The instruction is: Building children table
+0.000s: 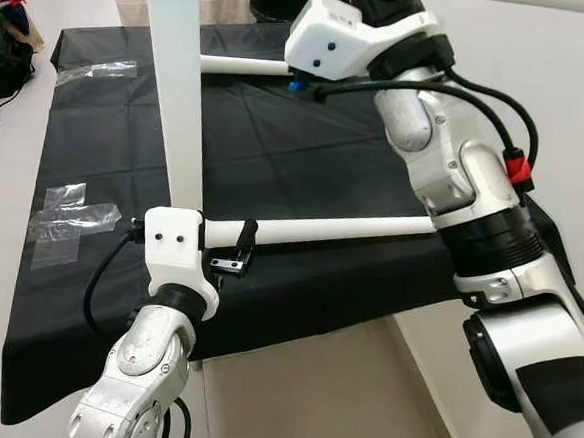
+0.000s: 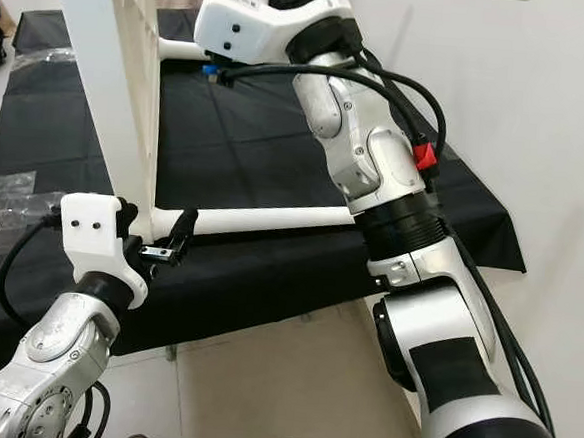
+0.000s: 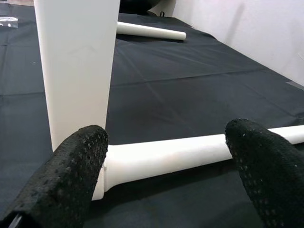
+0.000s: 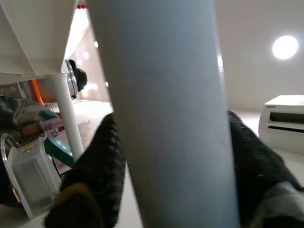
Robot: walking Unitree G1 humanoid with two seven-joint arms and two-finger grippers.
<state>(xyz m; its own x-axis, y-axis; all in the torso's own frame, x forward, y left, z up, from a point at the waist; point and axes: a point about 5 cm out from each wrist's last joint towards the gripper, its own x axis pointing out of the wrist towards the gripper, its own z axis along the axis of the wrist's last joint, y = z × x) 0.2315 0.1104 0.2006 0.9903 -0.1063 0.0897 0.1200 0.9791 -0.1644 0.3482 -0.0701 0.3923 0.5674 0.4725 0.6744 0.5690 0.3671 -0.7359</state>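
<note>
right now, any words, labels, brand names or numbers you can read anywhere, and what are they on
None can be read.
White table top, white table leg and spare leg: plain, no print.
Black cloth: no print.
Clear plastic bags: nothing legible.
Left gripper and right gripper: no markings visible.
White appliance in the right wrist view: too blurred to tell.

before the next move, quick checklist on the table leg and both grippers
1. Left gripper straddles the lower white leg, fingers apart: ok.
2. Leg end meets the white table panel: looks ok, whether it is seated cannot tell.
3. Right gripper has a white leg between its fingers: ok; clamped or not, cannot tell.
4. Spare leg lies on the black cloth: ok.
5. Fasteners: cannot tell.
</note>
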